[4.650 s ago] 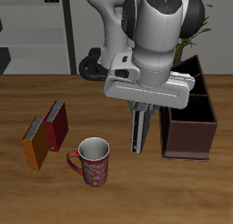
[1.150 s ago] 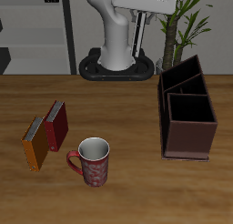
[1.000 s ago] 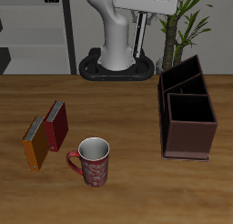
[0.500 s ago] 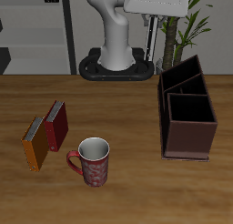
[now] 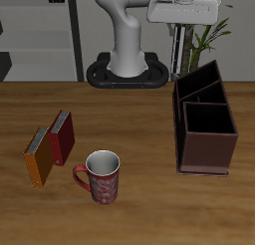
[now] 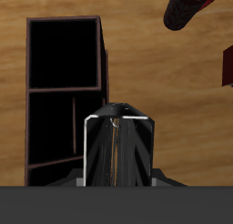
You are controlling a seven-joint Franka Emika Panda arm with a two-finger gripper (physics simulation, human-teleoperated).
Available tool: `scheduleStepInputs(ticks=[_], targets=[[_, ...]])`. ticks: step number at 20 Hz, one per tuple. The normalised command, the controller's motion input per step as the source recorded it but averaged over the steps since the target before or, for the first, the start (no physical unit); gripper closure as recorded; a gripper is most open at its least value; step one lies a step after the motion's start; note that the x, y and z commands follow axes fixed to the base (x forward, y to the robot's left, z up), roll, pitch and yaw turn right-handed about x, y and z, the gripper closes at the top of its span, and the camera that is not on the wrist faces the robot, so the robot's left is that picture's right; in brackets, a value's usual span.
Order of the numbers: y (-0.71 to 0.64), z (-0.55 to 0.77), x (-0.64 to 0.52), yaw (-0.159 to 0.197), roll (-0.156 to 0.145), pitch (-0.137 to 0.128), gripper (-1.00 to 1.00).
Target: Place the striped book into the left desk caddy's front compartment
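Note:
My gripper (image 5: 181, 26) hangs high over the back of the table and is shut on the striped book (image 5: 180, 52), which hangs upright and edge-on below it. In the wrist view the book (image 6: 116, 159) shows as a grey striped slab. The left desk caddy (image 5: 205, 139) is dark maroon-brown and stands below the book, a little nearer the table's front edge. Its back compartment (image 5: 198, 85), with the slanted walls, is the section farther back, closest to the book. The caddy also shows in the wrist view (image 6: 102, 82), open-topped and dark inside.
A red patterned mug (image 5: 102, 177) stands near the table's front edge. A red book (image 5: 63, 136) and an orange book (image 5: 39, 155) lie beside it. A potted plant (image 5: 199, 25) stands behind the caddy, close to the gripper. The robot's base (image 5: 125, 72) is at the back.
The gripper rose from low beside the caddy to high up with the book. In the last second it moved sideways, toward the caddy's side of the table.

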Motion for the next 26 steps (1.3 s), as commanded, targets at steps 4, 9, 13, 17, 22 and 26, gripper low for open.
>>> scheduleStepInputs(ticks=[4,9,13,17,22,26], targets=[[0.28,-0.07,0.14,0.015,0.025,0.015,1.0],[0.3,-0.02,0.01,-0.001,0.036,-0.004,1.0],[0.16,-0.12,0.03,-0.001,0.032,0.026,1.0],[0.06,-0.09,0.02,-0.002,0.005,0.016,1.0],[0.0,-0.1,0.07,-0.003,-0.005,0.012,1.0],[-0.05,-0.07,0.08,0.004,-0.008,0.008,1.0]])
